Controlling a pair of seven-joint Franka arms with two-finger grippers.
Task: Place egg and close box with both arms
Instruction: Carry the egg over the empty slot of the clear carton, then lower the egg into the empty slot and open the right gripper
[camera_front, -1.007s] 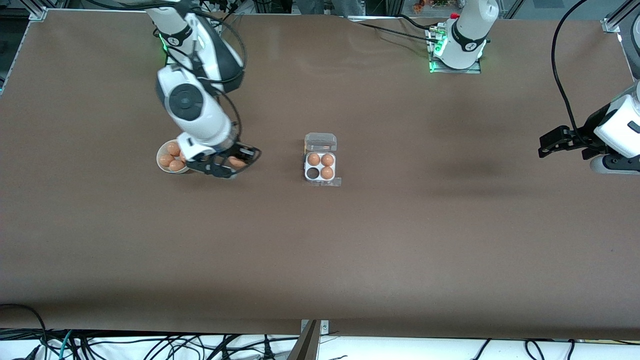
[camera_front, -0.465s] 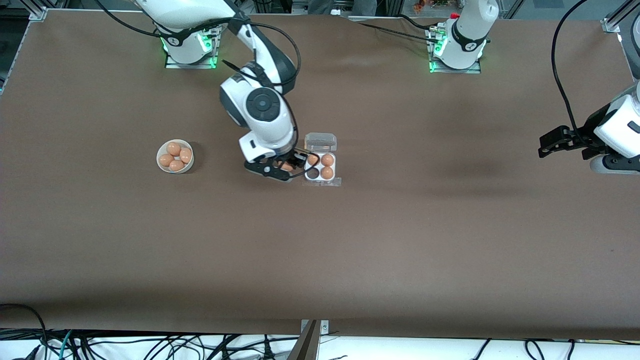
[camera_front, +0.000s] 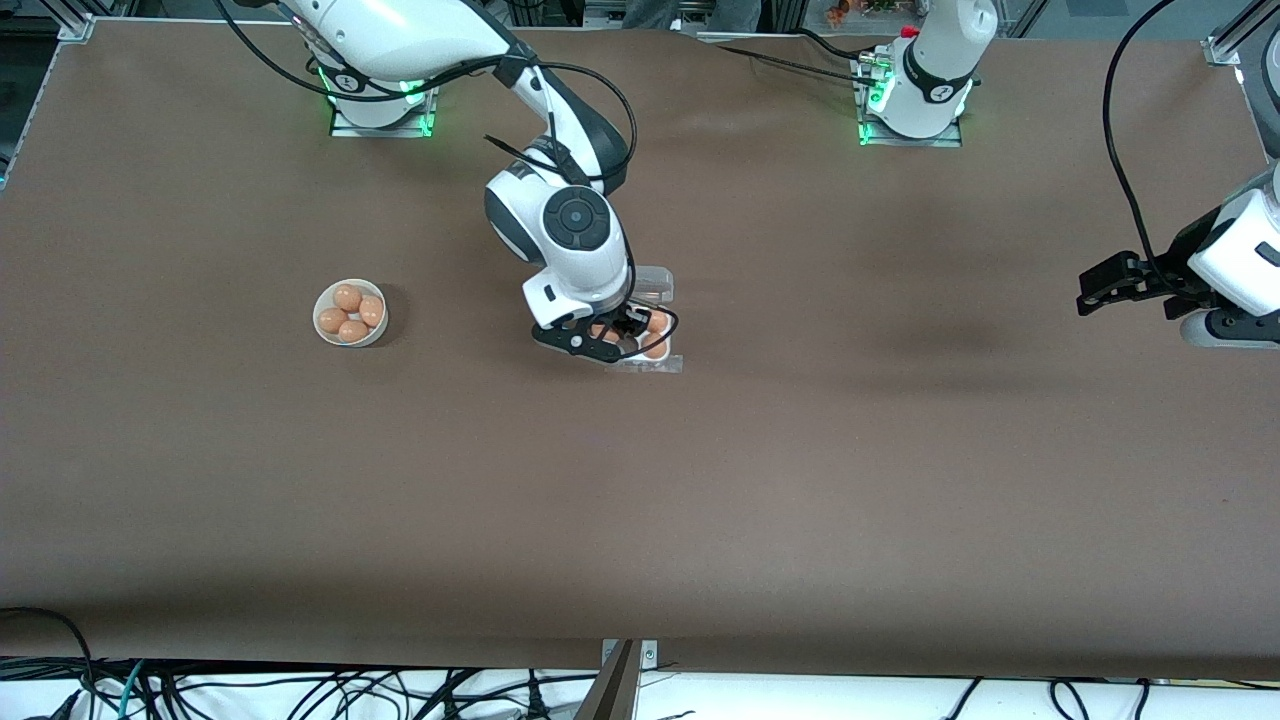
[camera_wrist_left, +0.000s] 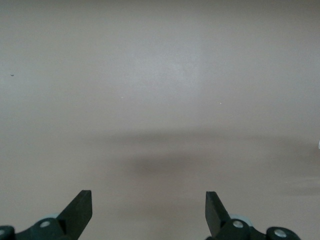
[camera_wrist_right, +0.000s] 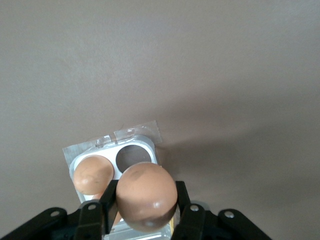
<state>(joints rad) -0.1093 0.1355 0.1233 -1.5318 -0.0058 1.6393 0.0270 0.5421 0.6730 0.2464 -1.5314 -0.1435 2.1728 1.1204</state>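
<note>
Right gripper (camera_front: 612, 340): pinching 1 brown egg (camera_wrist_right: 146, 194) over the clear-plastic 4-cell box (camera_wrist_right: 117, 155), aligning with its empty cell.
Left gripper (camera_wrist_left: 149, 212): spread, waiting over bare brown table (camera_front: 900, 480).

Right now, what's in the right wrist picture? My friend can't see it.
The right gripper holds a brown egg just above the box, whose empty cell sits beside a filled one, on a bare brown table.
</note>
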